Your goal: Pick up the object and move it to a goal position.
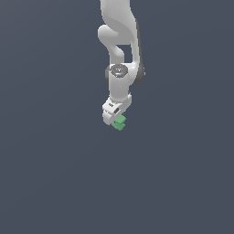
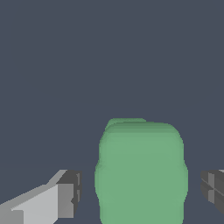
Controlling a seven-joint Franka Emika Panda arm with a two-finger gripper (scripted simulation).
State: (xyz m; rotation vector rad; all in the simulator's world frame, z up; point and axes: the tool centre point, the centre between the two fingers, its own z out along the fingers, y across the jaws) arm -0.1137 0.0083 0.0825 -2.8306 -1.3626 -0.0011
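Note:
The object point(image 1: 119, 124) is a small bright-green blocky piece with a notched outline, lying on the flat grey floor just under the white gripper point(image 1: 115, 118) in the exterior view. In the wrist view the object point(image 2: 141, 170) sits between the two fingers. The gripper point(image 2: 141, 192) is open. One dark-padded fingertip point(image 2: 72, 192) and the other fingertip point(image 2: 212, 188) each stand apart from the object, with a gap showing on both sides. The white arm comes down from the top of the exterior view.
A plain dark grey floor point(image 1: 55, 173) surrounds the arm on all sides. No other objects, containers or marks show in either view.

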